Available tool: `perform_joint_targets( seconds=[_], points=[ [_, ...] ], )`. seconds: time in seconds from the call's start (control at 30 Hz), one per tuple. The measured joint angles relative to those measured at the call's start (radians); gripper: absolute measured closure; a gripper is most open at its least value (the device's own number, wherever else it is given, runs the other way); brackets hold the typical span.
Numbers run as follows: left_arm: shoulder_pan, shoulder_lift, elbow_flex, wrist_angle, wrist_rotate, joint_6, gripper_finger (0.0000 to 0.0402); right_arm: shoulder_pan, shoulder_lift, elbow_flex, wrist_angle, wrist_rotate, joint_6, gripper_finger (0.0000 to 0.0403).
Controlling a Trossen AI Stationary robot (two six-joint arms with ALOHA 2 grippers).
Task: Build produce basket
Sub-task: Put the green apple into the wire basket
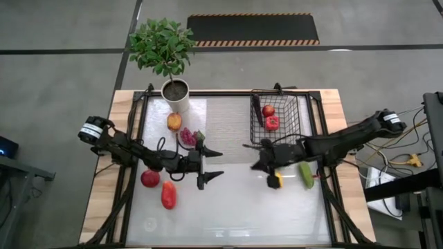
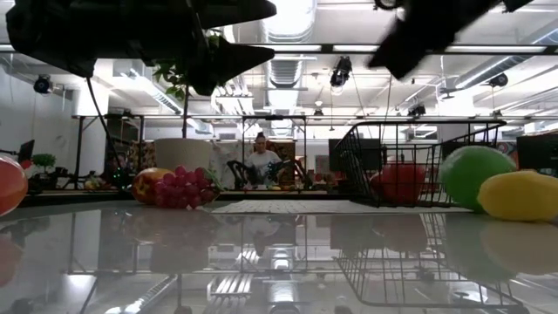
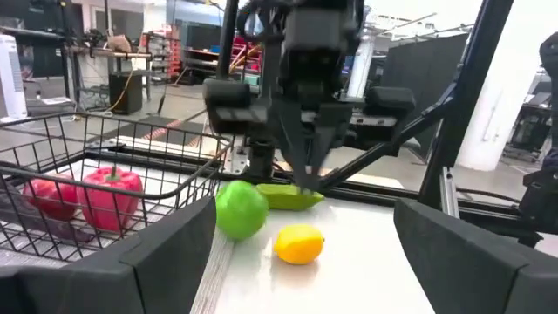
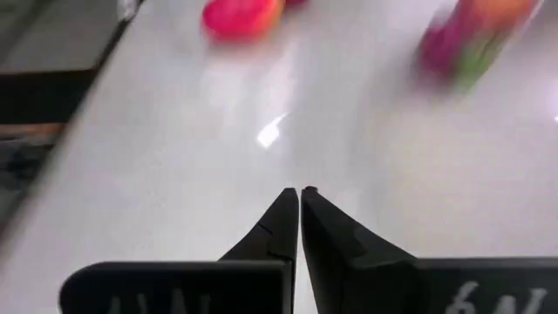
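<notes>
The basket stands in the upper right of the high view, on the far right part of the worktop, and holds a red apple, a red pepper and a dark long piece against its left wall that is hard to name. Just below the basket's near edge lie the lemon and the cucumber, the cucumber's long axis running up and down the frame.

The right gripper hangs just left of the lemon, pointing toward the frame's left, fingers pressed together and holding nothing. It is the nearer arm for both pieces and would have to turn back right and down to reach them. The left wrist view also shows a green apple beside the lemon, which the right arm hides from above.

The rest of the produce sits at centre left: grapes, an orange fruit, a second red apple and a long red piece. The left gripper hovers just right of them, fingers spread wide and empty, pointing right, so these lie behind and beside it.

In the low view both grippers are cut off at the top of the frame.
</notes>
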Motion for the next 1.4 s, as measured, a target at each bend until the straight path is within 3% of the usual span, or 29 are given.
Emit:
perform_joint_targets(
  seconds=[0.07,0.37,0.5,0.63,0.77,1.03,1.4],
  points=[
    [0.000,0.000,0.000,-0.003,0.000,0.002,0.0067,0.028,-0.015,0.000,-0.087,-0.040,0.159,0.0394],
    [0.002,0.000,0.016,0.003,0.000,0.058,0.0067,0.181,-0.044,0.001,-0.358,-0.003,0.671,0.0394],
    [0.002,0.000,0.020,0.003,0.000,0.060,0.0067,0.189,-0.034,0.062,-0.656,0.056,0.892,0.0394],
    [0.002,0.000,0.020,0.004,0.000,0.089,0.0067,0.188,0.000,0.139,-0.962,0.138,1.048,0.0394],
    [0.002,0.000,0.020,0.004,-0.001,0.107,0.0067,0.188,0.044,0.166,-1.100,0.104,1.059,0.0382],
    [0.003,0.000,0.020,0.003,-0.002,0.110,0.0067,0.186,0.138,0.186,-1.113,-0.016,1.050,0.0280],
    [0.003,0.000,0.020,-0.001,-0.003,0.136,0.0067,0.182,0.174,0.249,-1.116,-0.013,1.030,0.0091]
  ],
)
